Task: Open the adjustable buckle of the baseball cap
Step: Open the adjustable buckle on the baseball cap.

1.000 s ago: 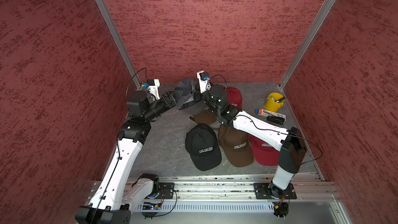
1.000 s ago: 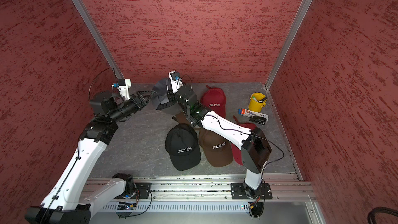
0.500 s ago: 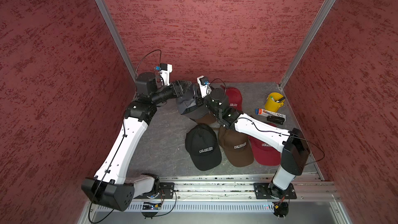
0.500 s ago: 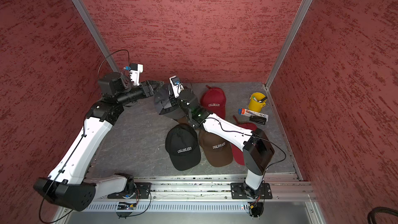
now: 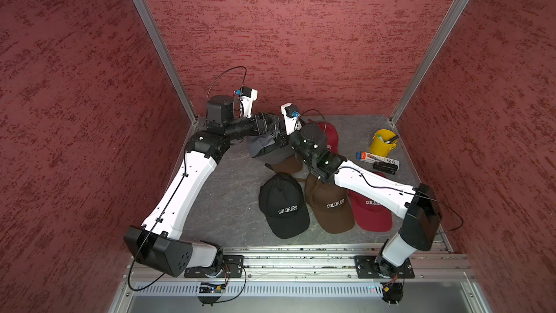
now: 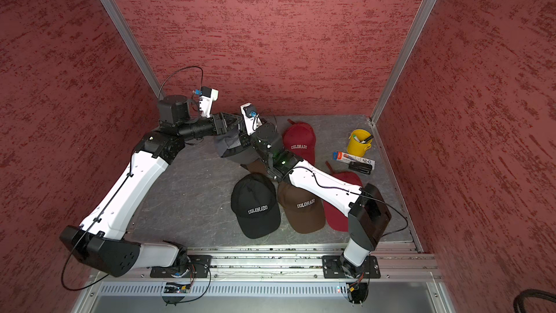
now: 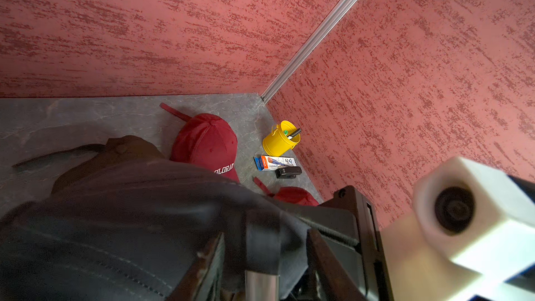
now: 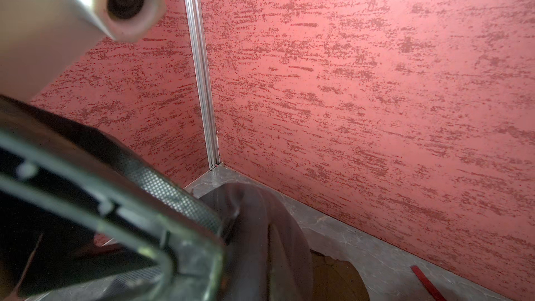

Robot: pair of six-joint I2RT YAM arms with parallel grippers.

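A grey baseball cap (image 5: pixel 261 146) (image 6: pixel 229 145) hangs above the back of the table between my two grippers. My right gripper (image 5: pixel 279 140) is shut on the cap's edge; its fingertips are buried in the fabric (image 8: pixel 260 235). My left gripper (image 5: pixel 274 124) (image 7: pixel 263 259) reaches in from the left, its fingers (image 7: pixel 209 264) on either side of the cap's rear strap (image 7: pixel 262 238). Cloth fills the space between the jaws. The metal buckle (image 7: pixel 262 285) shows just below the strap, at the frame's edge.
Black (image 5: pixel 284 206), brown (image 5: pixel 331 206) and red (image 5: pixel 373 215) caps lie in a row at the front. Another red cap (image 5: pixel 330 137) and a brown one (image 5: pixel 285 164) lie behind. A yellow bucket (image 5: pixel 382 143), a box (image 5: pixel 377 158) and a stapler (image 5: pixel 385 167) sit at right. Walls close in behind.
My left arm has swung up and rightward to the cap, and its jaws have narrowed around the strap. The right gripper has held the cap at about the same height and stayed shut.
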